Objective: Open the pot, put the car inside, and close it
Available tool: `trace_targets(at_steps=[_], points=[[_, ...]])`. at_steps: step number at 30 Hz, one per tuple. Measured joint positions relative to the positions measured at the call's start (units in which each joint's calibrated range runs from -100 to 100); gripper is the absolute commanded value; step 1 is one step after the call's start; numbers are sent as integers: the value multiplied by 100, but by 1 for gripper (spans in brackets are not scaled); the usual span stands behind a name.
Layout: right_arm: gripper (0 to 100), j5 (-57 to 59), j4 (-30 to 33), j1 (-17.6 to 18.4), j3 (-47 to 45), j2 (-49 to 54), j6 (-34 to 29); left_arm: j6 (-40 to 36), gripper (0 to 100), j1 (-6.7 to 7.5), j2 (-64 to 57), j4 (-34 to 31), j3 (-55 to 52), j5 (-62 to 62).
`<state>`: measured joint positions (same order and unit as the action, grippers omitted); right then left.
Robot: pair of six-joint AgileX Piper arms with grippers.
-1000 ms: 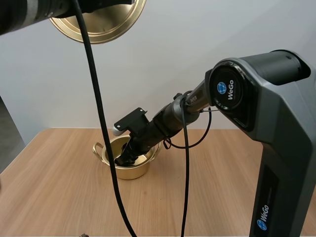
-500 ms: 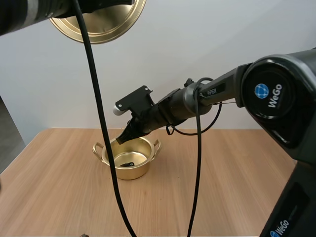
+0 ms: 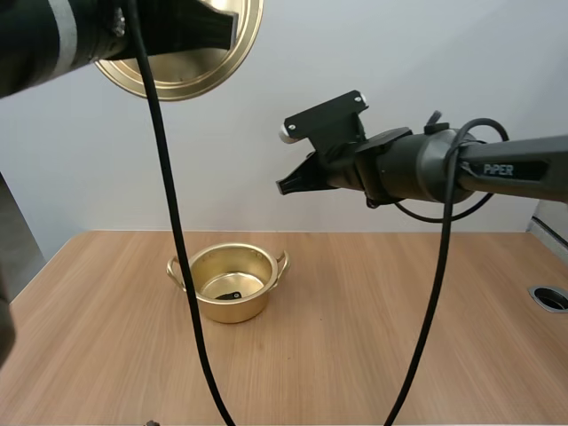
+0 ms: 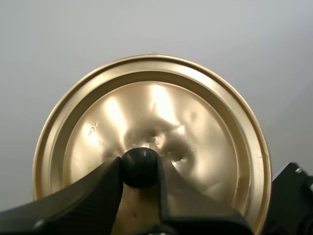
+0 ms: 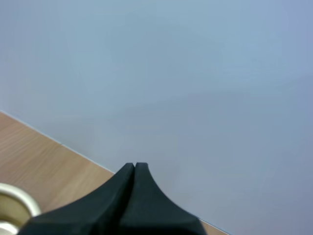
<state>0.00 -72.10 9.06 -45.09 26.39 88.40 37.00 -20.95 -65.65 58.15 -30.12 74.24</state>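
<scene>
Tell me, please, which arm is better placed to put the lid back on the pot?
Left. The left gripper pinches the lid by its knob, high above the table. The right gripper is shut on nothing, raised off the pot. The pot stands open with the car inside.

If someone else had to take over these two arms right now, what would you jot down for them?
Left pincer: shut on the lid's black knob, holding the lid high in the air, up and left of the pot.
Right pincer: shut, empty, raised well above the table.
The pot stands open on the table, with the small dark car lying inside.
Done: lid off, car in.
Left: lower the lid onto the pot and let go.
</scene>
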Motion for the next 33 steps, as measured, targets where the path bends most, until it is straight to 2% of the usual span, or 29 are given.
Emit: trace_targets(at_steps=[5,9,16,24,28,33], points=[[0,0,-65,-549,-505,914,0,613,0,0,376,469,-536,863],[0,120,-65,-873,-975,1713,0,993,0,0,870,450,-826,1304],[0,138,-77,-1303,-1690,2926,-97,1614,0,8,1992,-100,-846,2489],[0,132,-175,-1568,-1978,3329,-121,2277,0,36,2891,186,-846,2499],[0,143,-175,-1603,-1978,3329,-121,2371,0,268,2960,209,-941,1826],[0,143,-175,-1610,-1978,3329,-121,2527,0,848,3060,-178,-1353,547]])
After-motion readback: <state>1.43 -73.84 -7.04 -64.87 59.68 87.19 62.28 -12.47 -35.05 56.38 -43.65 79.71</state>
